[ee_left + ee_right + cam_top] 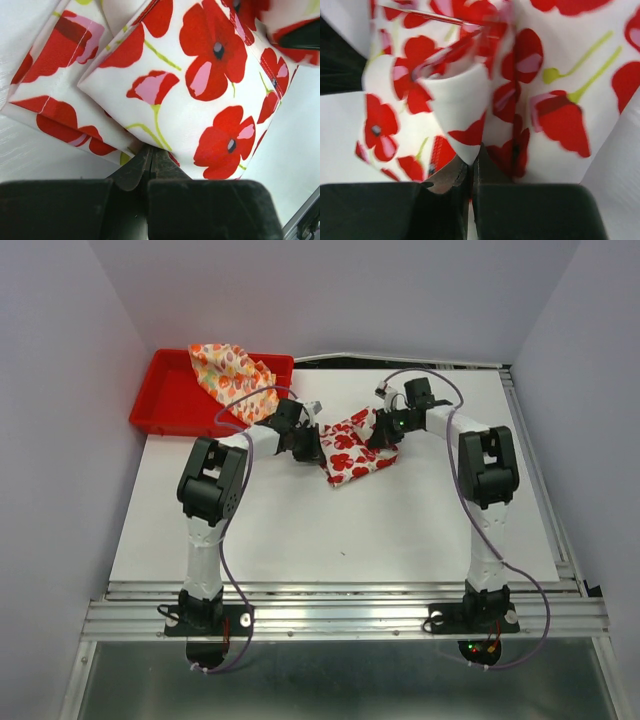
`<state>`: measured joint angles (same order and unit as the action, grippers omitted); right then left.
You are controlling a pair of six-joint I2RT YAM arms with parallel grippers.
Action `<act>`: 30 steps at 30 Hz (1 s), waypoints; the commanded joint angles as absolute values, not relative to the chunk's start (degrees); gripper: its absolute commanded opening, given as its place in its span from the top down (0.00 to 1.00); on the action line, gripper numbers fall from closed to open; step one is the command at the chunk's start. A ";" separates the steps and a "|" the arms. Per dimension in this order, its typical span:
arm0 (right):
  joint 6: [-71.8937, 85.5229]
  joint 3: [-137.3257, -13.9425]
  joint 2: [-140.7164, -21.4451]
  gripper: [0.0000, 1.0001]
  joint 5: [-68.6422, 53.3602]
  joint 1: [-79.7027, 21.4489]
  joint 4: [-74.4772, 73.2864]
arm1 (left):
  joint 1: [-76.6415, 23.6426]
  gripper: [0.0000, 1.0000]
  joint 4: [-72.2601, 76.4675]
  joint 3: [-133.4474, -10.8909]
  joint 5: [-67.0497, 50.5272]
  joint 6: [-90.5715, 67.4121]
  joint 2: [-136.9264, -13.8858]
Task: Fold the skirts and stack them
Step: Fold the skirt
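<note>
The white skirt with big red flowers (pixel 350 448) lies bunched at the middle back of the table, between my two grippers. At the skirt's left edge, my left gripper (pixel 313 445) is shut on the cloth. In the left wrist view its jaws (pixel 150 152) pinch a fold of the flowered skirt (pixel 200 95). My right gripper (pixel 379 434) is shut on the skirt's right edge. In the right wrist view a white point of the flowered skirt (pixel 457 100) runs down into the pressed-together fingertips (pixel 473 159). The cream skirt with small orange marks (pixel 232 370) lies crumpled in the tray.
A red plastic tray (pixel 158 410) sits at the back left corner, partly off the white table (pixel 330 530). Grey walls close in on the left, back and right. A metal rail (pixel 340 615) runs along the near edge by the arm bases.
</note>
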<state>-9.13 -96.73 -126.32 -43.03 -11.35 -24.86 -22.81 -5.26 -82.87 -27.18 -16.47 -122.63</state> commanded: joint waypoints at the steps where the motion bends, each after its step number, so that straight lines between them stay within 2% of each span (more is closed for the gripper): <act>1: -1.69 -103.07 -132.17 0.99 -40.79 -11.78 -23.55 | -22.06 1.00 -13.80 -79.63 -15.38 -11.34 -128.94; 7: -0.18 -107.75 -139.74 0.99 -34.11 -11.78 -27.33 | -21.97 1.00 -12.75 -78.58 -15.29 -10.46 -126.84; 15: 3.86 -101.08 -138.25 0.99 -34.28 -10.20 -30.58 | -21.80 1.00 -7.48 -72.78 -14.59 -7.74 -115.41; 18: 5.62 -96.34 -136.94 0.99 -35.41 -10.20 -31.99 | -21.80 0.95 -7.12 -72.25 -13.19 -6.07 -110.84; 21: 8.60 -91.51 -135.79 0.99 -37.87 -10.20 -32.08 | -21.80 0.86 -6.68 -71.29 -10.99 -4.66 -106.89; 23: 11.77 -88.87 -135.27 0.99 -40.07 -10.20 -31.99 | -21.80 0.85 -5.63 -70.06 -10.46 -3.78 -103.37; 30: 19.42 -78.59 -129.57 0.99 -47.98 -10.20 -26.39 | -24.43 0.69 -0.88 -66.71 -15.29 1.57 -95.89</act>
<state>17.08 -85.03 -129.16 -53.49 -9.41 -23.31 -22.22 -4.82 -67.16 -13.10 -3.16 -100.53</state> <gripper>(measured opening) 0.046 0.280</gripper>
